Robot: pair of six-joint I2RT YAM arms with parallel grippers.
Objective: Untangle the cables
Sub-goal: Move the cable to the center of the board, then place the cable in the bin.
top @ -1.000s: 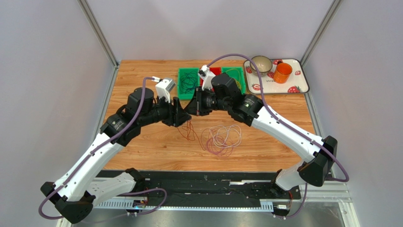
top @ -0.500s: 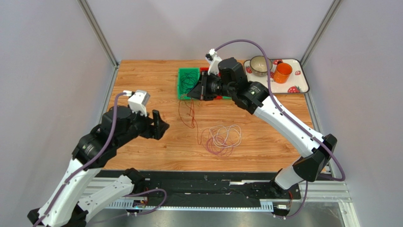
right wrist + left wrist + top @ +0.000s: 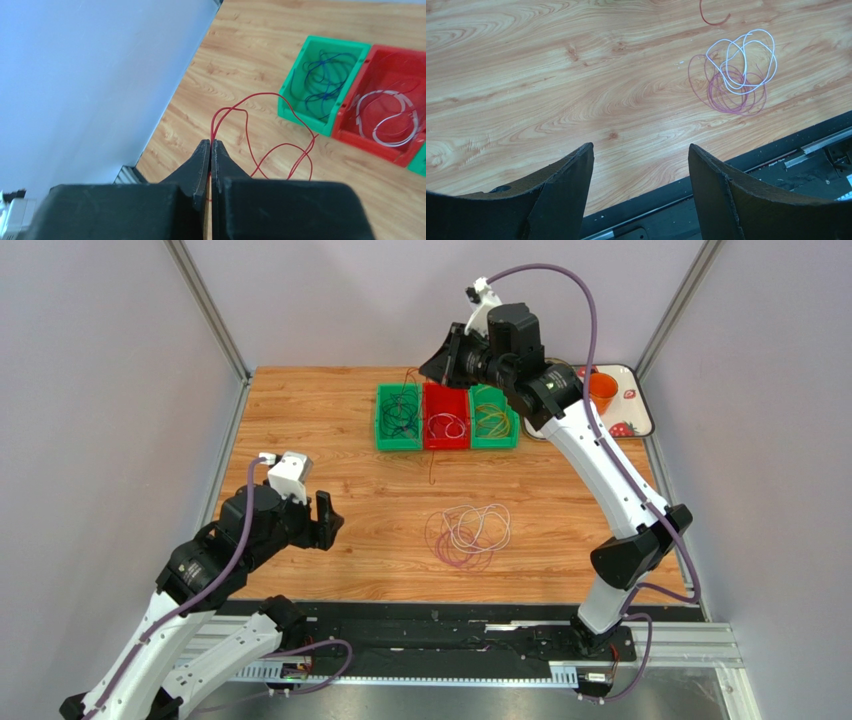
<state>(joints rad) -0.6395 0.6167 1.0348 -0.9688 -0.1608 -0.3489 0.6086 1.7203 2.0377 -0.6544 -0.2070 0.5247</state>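
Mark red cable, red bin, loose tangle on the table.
red cable (image 3: 260,94): right wrist view, top of its arc.
red bin (image 3: 446,444): top external view, front wall.
white-and-purple tangle (image 3: 731,90): left wrist view, purple coils.

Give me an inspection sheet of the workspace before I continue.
Surface: wooden table, no damage seen.
Job's things: purple and white loops overlap on the table; red cable hangs from the right gripper; three bins hold other cables.
Clutter: tray with orange cup at the far right corner.
Grippers: left gripper jaws open, empty; right gripper jaws shut on the red cable, raised near the bins.
Cables: purple-grey hoses run along both arms.
Surroundings: grey walls on three sides.
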